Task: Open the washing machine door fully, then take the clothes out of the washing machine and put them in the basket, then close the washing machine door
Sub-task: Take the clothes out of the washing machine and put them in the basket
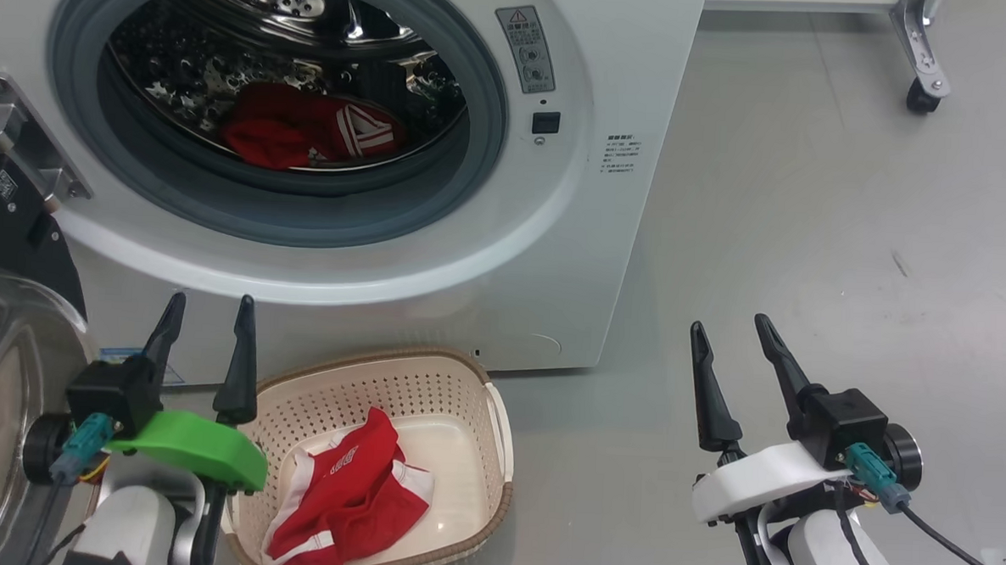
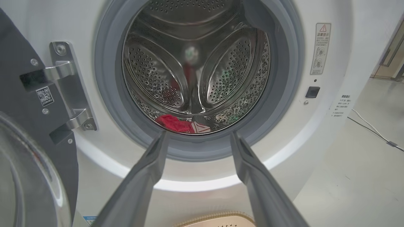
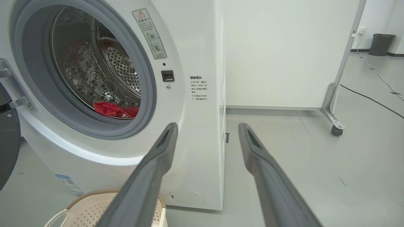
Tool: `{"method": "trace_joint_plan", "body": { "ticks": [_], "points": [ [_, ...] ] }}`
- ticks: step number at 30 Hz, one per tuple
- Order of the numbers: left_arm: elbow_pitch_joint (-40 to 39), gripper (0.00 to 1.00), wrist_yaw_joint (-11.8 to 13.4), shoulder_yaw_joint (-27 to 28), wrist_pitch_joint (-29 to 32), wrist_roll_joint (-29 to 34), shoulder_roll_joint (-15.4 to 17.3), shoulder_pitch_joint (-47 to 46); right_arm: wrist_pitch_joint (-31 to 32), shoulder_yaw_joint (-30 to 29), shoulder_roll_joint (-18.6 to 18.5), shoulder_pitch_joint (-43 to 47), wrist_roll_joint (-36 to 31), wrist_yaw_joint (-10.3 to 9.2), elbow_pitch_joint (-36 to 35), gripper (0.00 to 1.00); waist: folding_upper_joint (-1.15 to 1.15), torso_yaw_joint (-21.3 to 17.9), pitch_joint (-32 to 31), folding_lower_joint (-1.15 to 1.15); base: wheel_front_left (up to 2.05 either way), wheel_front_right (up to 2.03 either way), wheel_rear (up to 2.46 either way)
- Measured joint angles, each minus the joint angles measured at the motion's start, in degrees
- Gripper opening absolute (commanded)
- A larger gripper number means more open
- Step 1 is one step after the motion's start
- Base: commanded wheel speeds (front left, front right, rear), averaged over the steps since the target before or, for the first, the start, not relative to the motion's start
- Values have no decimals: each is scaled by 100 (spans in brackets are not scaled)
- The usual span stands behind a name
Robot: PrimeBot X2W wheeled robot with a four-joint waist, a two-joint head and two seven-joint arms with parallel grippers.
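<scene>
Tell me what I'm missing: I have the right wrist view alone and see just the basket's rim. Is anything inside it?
Observer: Yes, the head view shows a red garment with white trim lying in the basket.
Operator: What is the left gripper doing?
Observer: The left gripper is open and empty, fingers pointing at the opening of the washing machine.
Operator: And the door?
Observer: The washing machine door is swung out to the left, its glass bowl beside the left arm.
</scene>
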Motion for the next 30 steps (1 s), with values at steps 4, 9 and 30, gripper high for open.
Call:
{"method": "trace_joint_plan", "body": {
  "ticks": [4,9,30],
  "points": [
    [-180,100,56,2,0,0,1,333,0,-3,1,123,0,33,5,100,0,27,-154,0,0,0,0],
    [-439,100,116,-65,21,19,-1,745,0,-33,3,277,-24,38,7,100,0,54,-319,0,0,0,0],
    [-1396,100,400,-147,283,42,-15,1568,0,-105,16,481,-59,87,-65,100,0,6,-432,0,0,0,0]
  ]
}}
